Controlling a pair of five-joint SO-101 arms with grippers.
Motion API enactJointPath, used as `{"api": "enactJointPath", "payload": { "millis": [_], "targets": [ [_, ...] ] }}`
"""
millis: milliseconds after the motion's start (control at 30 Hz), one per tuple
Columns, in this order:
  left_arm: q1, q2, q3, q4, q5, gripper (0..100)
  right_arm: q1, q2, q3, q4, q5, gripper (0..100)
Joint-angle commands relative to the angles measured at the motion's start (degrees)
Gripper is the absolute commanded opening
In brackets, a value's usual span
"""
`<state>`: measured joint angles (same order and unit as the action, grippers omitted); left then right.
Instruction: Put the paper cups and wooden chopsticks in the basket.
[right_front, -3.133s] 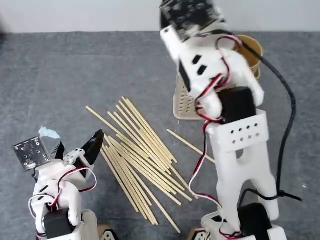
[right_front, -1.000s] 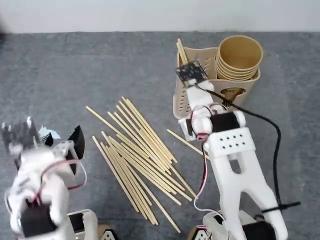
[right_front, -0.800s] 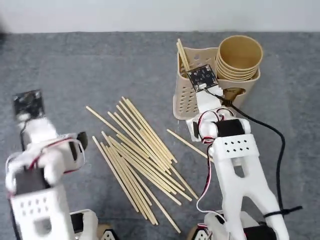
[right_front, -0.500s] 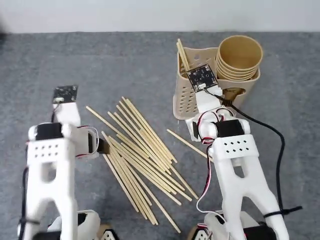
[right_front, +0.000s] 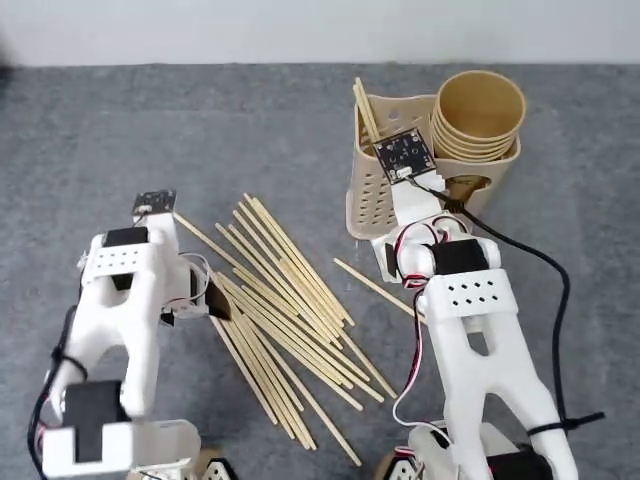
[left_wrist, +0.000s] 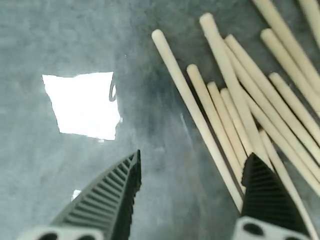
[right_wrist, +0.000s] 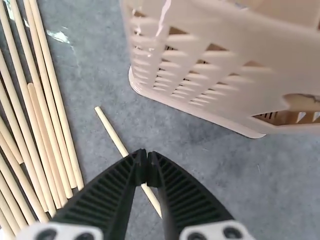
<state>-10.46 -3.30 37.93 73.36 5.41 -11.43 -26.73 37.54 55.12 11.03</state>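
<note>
The left gripper (left_wrist: 192, 167) is held low, jaws spread, pale round-tipped wooden chopsticks (left_wrist: 236, 100) fanned just ahead. The right gripper (right_wrist: 146, 159) is pressed together above a lone chopstick (right_wrist: 112, 132), the basket (right_wrist: 200, 65) just beyond.

Wooden chopsticks (right_front: 290, 300): pale bare wood, smooth, matt.
Basket (right_front: 372, 205): beige plastic, slotted wall, faint sheen.
Paper cups (right_front: 482, 105): tan paper, matt.
Counter (right_front: 200, 130): grey cloth-like cover, rough, matt.
Left gripper (left_wrist: 194, 159), right gripper (right_wrist: 146, 155): black ribbed plastic, matt.
Arm shells (right_front: 470, 330): white plastic, smooth.
</note>
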Motion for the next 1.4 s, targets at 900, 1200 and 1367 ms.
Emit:
{"api": "enactJointPath", "payload": {
  "millis": [900, 1200, 1367],
  "targets": [
    [0.6, 9.2, -3.8, -7.6, -0.7, 14, 0.7, -2.5, -0.4, -1.0, -0.6, 1.1],
    [3.1, 9.3, -6.0, -7.6, -0.6, 2, 0.6, -2.5, 0.4, -1.5, -0.6, 1.2],
    [6.7, 9.2, -6.3, -7.6, 3.4, 1, 0.6, -2.5, 0.4, -1.5, -0.6, 1.2]
  ]
}}
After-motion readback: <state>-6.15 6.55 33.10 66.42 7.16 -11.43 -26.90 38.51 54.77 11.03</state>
